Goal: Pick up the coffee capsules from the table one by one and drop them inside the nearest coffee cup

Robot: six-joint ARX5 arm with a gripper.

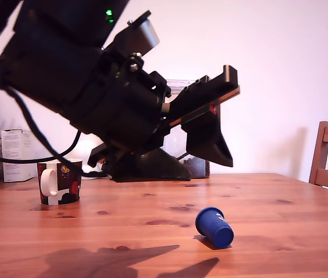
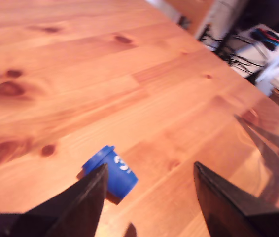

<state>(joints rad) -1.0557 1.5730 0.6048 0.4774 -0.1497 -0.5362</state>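
Fingers [image 2: 149, 195] parted (nothing between), capsule [image 1: 214, 226] below, on open table [image 1: 152, 231]

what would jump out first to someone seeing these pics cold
The big black robot arm with its open gripper fills the upper part of the exterior view, hanging above the reddish-brown pine table. Below it, a small royal-blue plastic capsule lies on its side on the wood. A short patterned ceramic mug with a white handle stands at the exterior view's left.

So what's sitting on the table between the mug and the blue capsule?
Nothing: in the exterior view, only bare table with dark knots lies between the mug and the blue capsule.
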